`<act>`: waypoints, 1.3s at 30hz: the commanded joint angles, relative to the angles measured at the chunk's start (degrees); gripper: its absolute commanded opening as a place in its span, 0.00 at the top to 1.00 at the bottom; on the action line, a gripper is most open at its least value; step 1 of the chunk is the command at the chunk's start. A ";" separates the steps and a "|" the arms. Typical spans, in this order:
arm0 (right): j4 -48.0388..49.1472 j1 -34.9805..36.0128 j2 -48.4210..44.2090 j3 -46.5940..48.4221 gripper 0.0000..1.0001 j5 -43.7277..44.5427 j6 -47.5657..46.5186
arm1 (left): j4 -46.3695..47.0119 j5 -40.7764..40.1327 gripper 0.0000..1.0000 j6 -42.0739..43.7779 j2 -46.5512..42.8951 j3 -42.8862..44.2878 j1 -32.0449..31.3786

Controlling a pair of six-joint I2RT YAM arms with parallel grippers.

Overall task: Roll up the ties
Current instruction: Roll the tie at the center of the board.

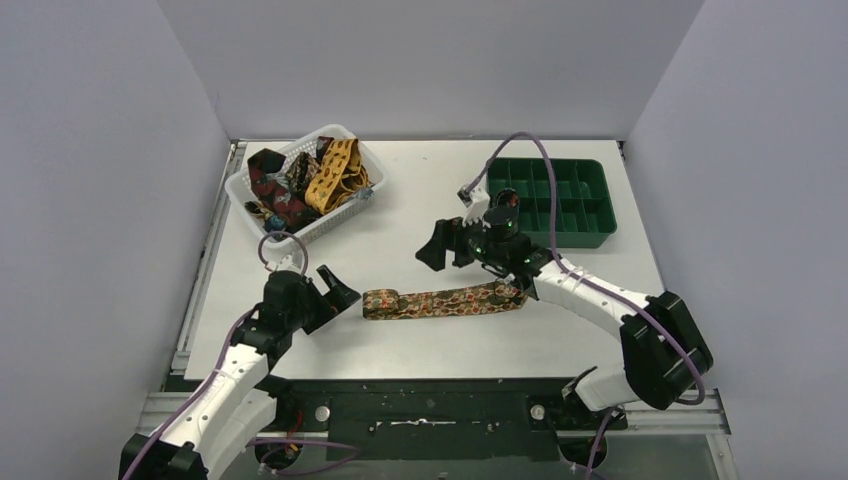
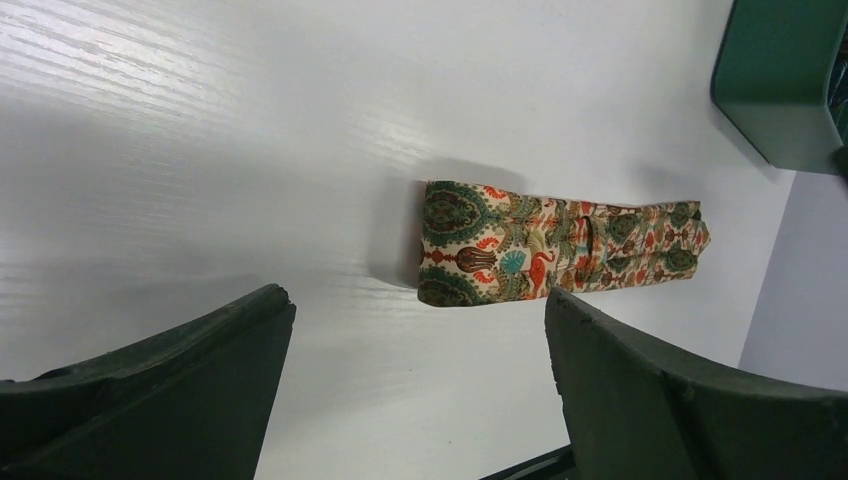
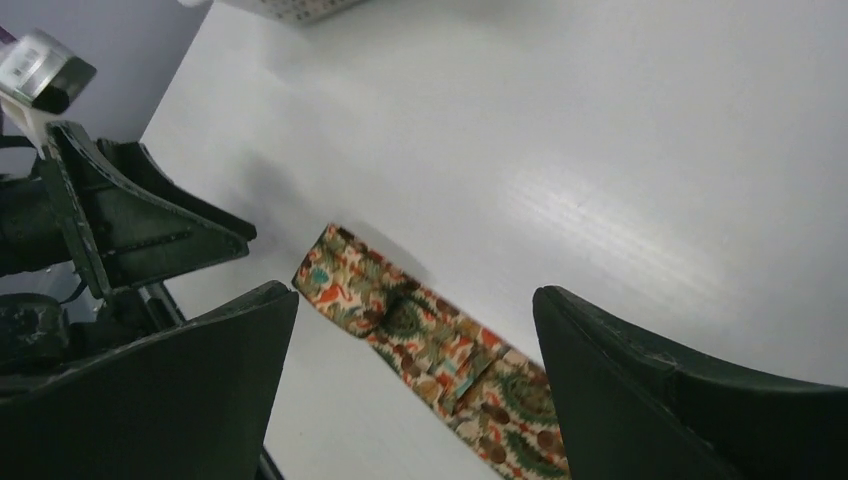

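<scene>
A brown-orange multicolour tie (image 1: 440,300) lies folded flat in a strip across the table's middle; it also shows in the left wrist view (image 2: 555,243) and the right wrist view (image 3: 440,355). My left gripper (image 1: 335,290) is open and empty just left of the tie's folded left end. My right gripper (image 1: 448,245) is open and empty, above and behind the tie's right part. More ties (image 1: 300,180), dark red and mustard yellow, lie piled in a white basket (image 1: 345,212) at the back left.
A green compartment tray (image 1: 550,200) stands at the back right, behind my right arm. Grey walls close in the table on three sides. The table's near edge runs just below the tie.
</scene>
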 commanded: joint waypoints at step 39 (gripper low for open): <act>6.55 10.50 24.42 3.85 0.61 -9.28 32.51 | 20.07 14.46 0.20 -0.26 12.33 -3.45 1.07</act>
